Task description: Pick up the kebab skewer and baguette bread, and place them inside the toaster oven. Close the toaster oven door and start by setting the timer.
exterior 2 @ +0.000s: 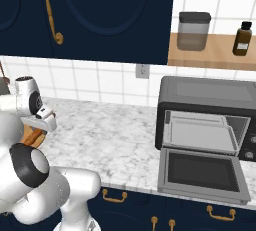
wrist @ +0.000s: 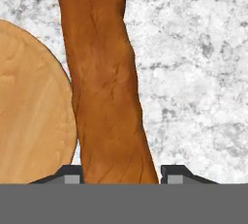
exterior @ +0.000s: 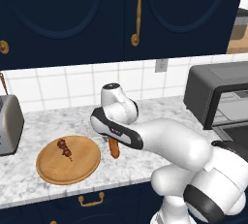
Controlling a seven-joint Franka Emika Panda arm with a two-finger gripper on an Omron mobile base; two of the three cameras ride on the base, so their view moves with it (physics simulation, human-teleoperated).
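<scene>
No legible text, brand, number or sign anywhere. Small dark brown glass bottle (exterior 2: 242, 38) on wooden shelf, far right of pincer and above it, bears pale label, too small to read. Dark grey boxy toaster oven (exterior 2: 205, 125) knobs: markings, if any, indistinguishable.
</scene>
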